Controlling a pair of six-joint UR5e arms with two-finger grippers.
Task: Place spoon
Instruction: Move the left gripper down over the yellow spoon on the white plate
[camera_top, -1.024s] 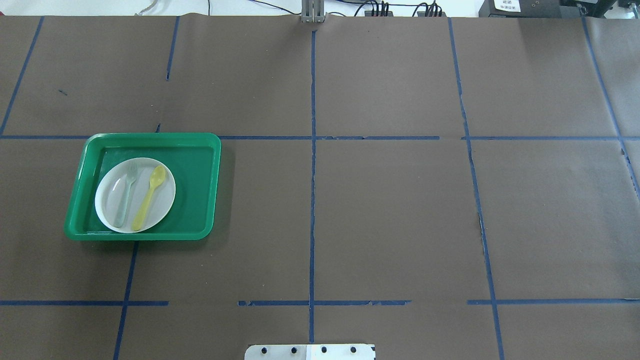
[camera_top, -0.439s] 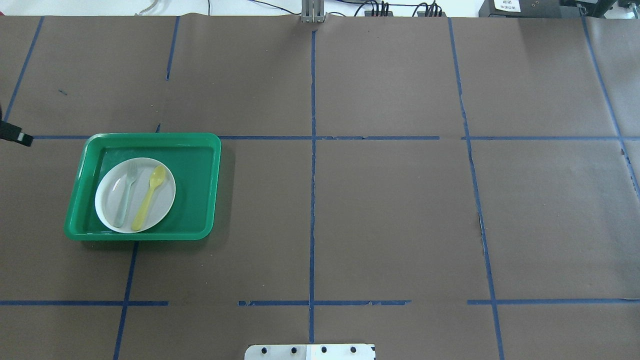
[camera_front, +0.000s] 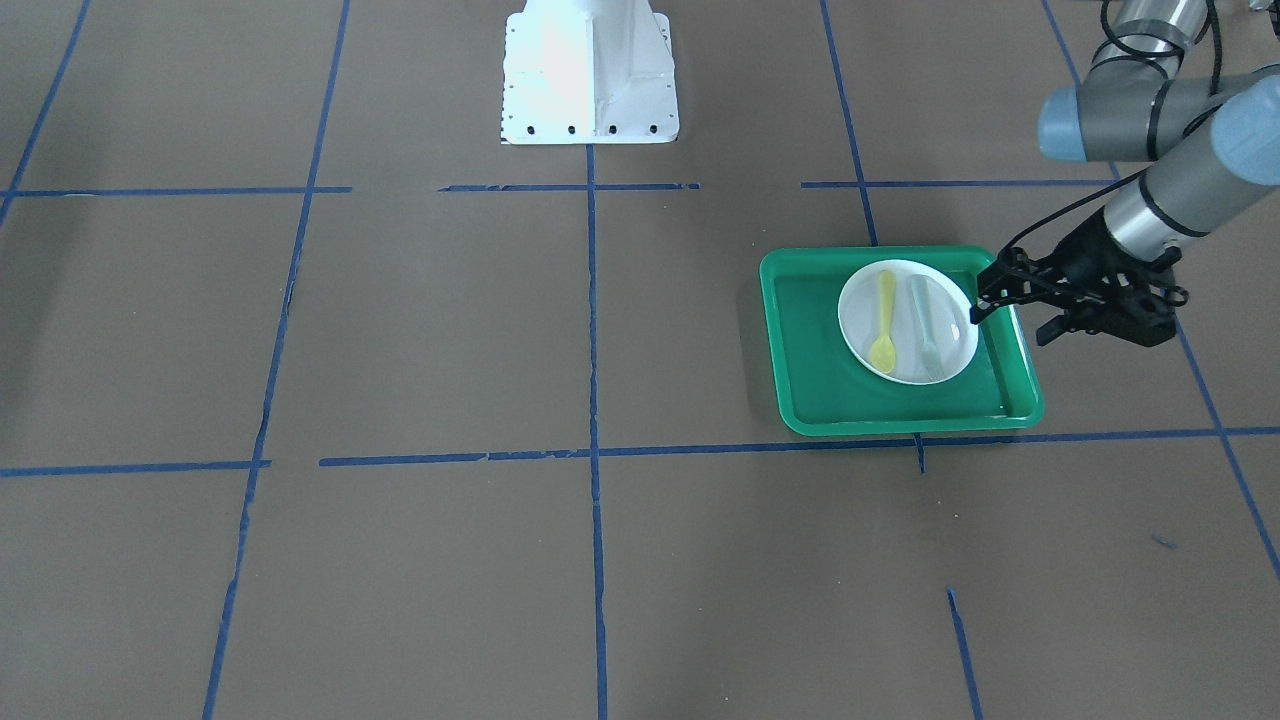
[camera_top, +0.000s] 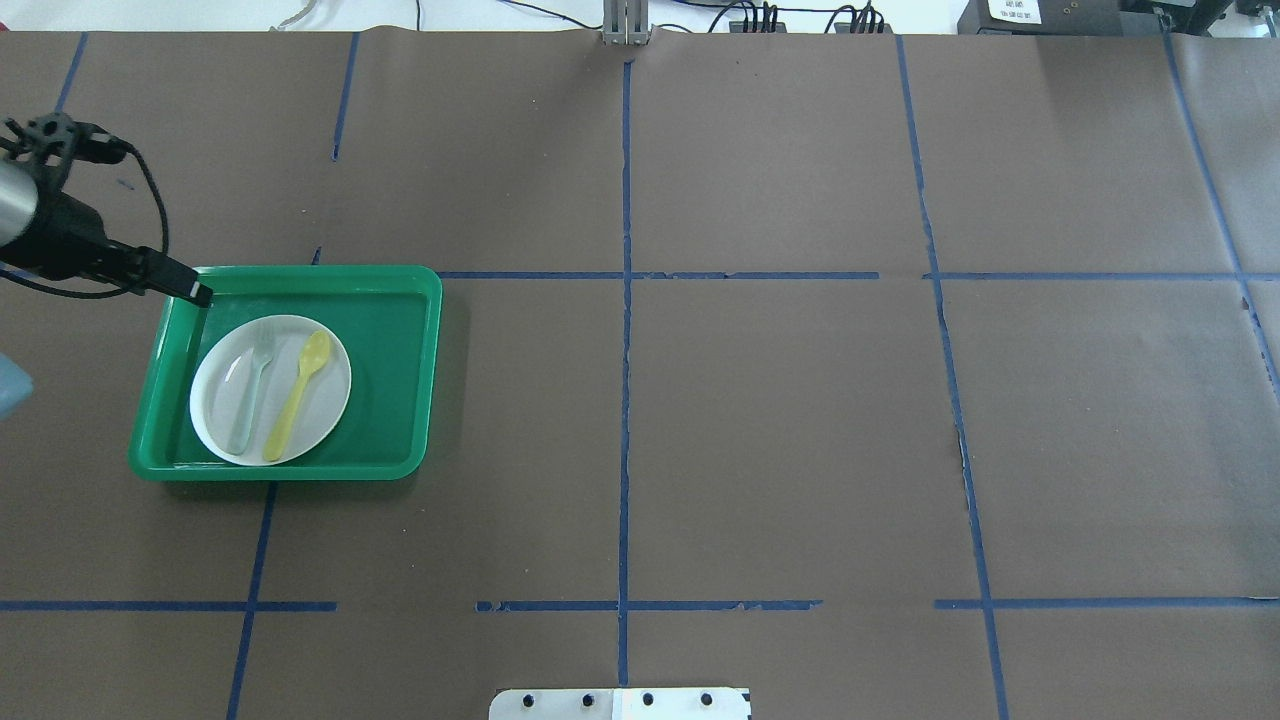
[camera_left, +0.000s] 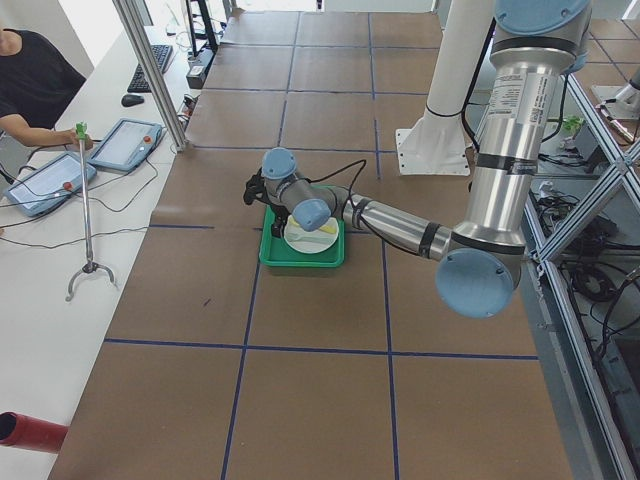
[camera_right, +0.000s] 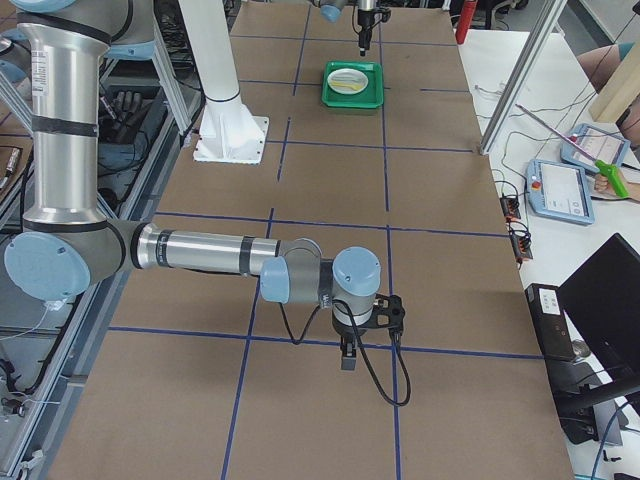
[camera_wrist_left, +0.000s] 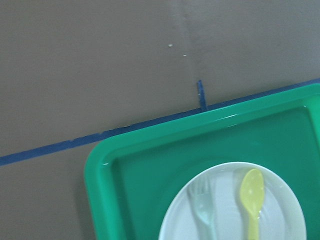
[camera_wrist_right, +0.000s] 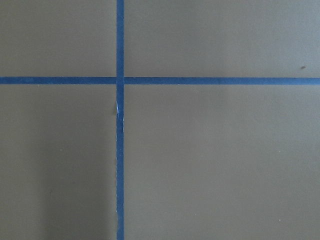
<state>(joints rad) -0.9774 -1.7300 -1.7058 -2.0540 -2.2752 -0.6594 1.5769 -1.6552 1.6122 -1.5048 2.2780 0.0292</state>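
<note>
The yellow spoon (camera_top: 297, 395) lies on the white plate (camera_top: 330, 405) beside a pale grey-green fork (camera_top: 250, 388). The plate sits in the green tray (camera_top: 395, 330) at the table's left. My left gripper (camera_top: 192, 290) hovers over the tray's far left corner, apart from the spoon. In the front-facing view the left gripper (camera_front: 1010, 320) is open and empty beside the plate (camera_front: 903, 352) and spoon (camera_front: 884, 322). The left wrist view shows the spoon (camera_wrist_left: 252, 197) and the tray (camera_wrist_left: 145, 170) below. My right gripper (camera_right: 346, 352) hangs over bare table far away; it is empty, but I cannot tell whether it is open or closed.
Blue tape lines (camera_top: 625, 400) cross the brown table cover. The robot's white base (camera_front: 588, 75) stands at the table's near edge. An operator (camera_left: 30, 85) sits with tablets past the far side.
My left arm has come in from the left edge and moved right, to the tray's far left corner. The spoon, fork and plate have not moved.
</note>
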